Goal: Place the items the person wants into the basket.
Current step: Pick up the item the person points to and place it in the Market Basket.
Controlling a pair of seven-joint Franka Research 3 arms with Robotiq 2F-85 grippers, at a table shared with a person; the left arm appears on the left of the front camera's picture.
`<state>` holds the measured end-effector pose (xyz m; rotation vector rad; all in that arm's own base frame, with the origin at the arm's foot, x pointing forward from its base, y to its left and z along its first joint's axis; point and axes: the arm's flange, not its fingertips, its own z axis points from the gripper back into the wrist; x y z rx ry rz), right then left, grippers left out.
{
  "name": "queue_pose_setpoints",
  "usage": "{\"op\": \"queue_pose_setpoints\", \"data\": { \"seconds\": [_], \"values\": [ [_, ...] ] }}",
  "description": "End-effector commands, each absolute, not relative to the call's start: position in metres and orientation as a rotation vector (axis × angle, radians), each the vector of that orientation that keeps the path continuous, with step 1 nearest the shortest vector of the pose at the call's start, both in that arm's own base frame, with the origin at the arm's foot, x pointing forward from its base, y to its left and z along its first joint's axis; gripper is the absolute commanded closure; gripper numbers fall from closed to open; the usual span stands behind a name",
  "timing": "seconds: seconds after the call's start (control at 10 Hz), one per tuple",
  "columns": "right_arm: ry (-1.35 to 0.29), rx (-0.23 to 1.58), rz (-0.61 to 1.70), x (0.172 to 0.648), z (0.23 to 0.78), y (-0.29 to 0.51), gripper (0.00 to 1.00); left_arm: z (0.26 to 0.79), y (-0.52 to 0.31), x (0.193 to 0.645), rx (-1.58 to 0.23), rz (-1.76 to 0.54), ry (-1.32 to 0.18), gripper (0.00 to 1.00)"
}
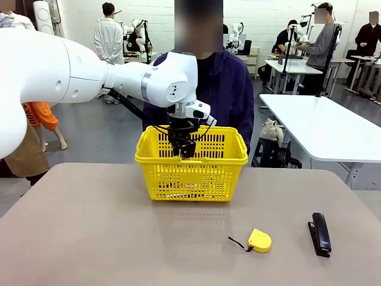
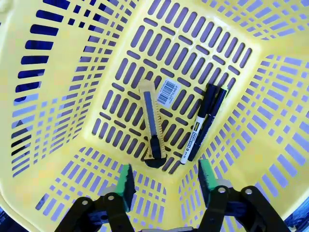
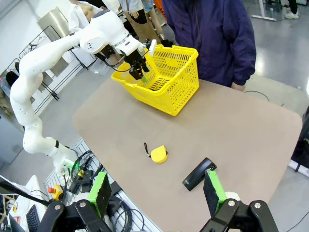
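Items lying in the basket [image 2: 58, 72]

Yellow-and-black knife [image 2: 152, 126], white black-capped marker [image 2: 197, 130] and slim black pen [image 2: 211, 112] are being seen on its floor; left gripper [image 2: 166, 181] is being held open, empty; right gripper [image 3: 157, 191] likewise.

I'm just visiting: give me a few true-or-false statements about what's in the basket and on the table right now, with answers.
1. The utility knife lies in the basket. True.
2. The tape measure is in the basket. False: it lies on the table.
3. The left gripper holds the marker. False: it is open and empty.
4. The stapler lies on the table. True.
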<state>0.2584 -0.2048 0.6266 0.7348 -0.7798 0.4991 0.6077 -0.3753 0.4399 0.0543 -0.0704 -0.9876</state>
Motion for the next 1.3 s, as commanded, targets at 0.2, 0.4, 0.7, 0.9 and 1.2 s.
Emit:
{"op": "queue_pose_setpoints", "data": {
  "seconds": [0.2,0.4,0.7,0.9,1.2],
  "values": [
    [-0.808,0.756,0.507,0.26,0.625,-0.204,0.0,0.448,-0.371,0.606,0.022,-1.012,-0.071,0.0],
    [-0.808,0.756,0.507,0.26,0.625,-0.204,0.0,0.45,-0.37,0.605,0.022,-1.011,-0.072,0.0],
    [-0.808,0.756,0.507,0.26,0.625,-0.204,0.0,0.495,-0.349,0.557,0.055,-0.966,-0.134,0.0],
    [-0.808,0.756,0.507,0.26,0.625,-0.204,0.0,0.545,-0.301,0.49,0.075,-0.895,-0.209,0.0],
    [-0.808,0.756,0.507,0.26,0.625,-0.204,0.0,0.586,-0.21,0.395,0.038,-0.835,-0.337,0.0]
  ]
}}
